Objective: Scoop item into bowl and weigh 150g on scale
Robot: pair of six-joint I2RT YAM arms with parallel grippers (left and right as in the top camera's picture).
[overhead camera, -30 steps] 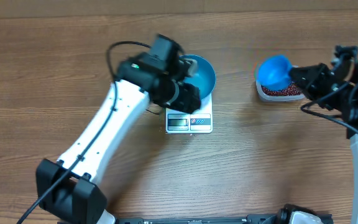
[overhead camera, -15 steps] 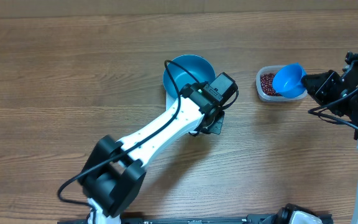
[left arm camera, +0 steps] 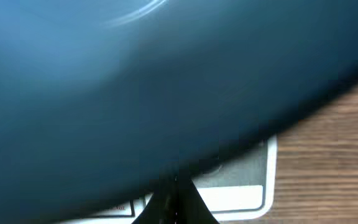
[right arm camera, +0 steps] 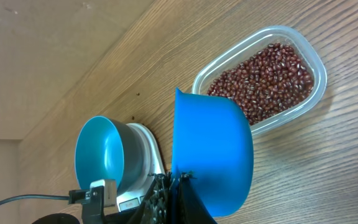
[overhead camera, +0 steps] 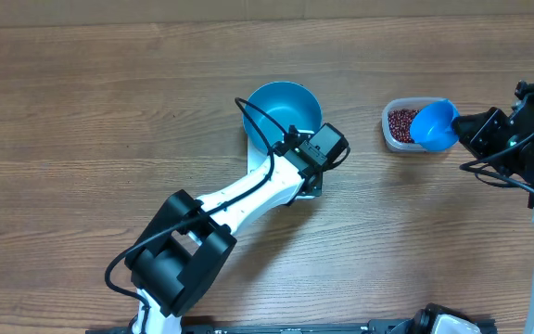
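On the right side of the worktop (overhead camera: 109, 93), the right pincer (right arm camera: 179, 186) is pressed together on the handle of a small blue scoop (right arm camera: 213, 155).
- The scoop hangs at the near rim of a clear tub (right arm camera: 317, 74). It partly overlaps the rim in the overhead view.
- No beans (right arm camera: 263, 78) show in the scoop. They all lie in the tub as a loose maroon layer, just beyond the scoop's lip.

Key relation:
- The beans lie straight ahead of the right pincer, along the line of the scoop's handle, toward the robot's left.
- That handle line runs roughly across the worktop, and the tub's long side runs across it.
- A dip forward and down would probably reach the heap.
- The right arm is plainly the nearer one to the tub. The left arm is well apart from it.

Further left along much the same line:
- The blue bowl (overhead camera: 283, 111) stands on the white scale (left arm camera: 235, 198) and looks empty inside.
- The loaded scoop would have to travel leftward past the tub to reach it.

Left pincer (left arm camera: 176, 202):
- Its fingers are pressed together and hold nothing.
- The tips are low at the front edge of the scale, just under the bowl's outer wall.
- Whether the tips touch a button, I cannot tell.
- The left arm lies across the scale's near corner, and that may crowd the pour.
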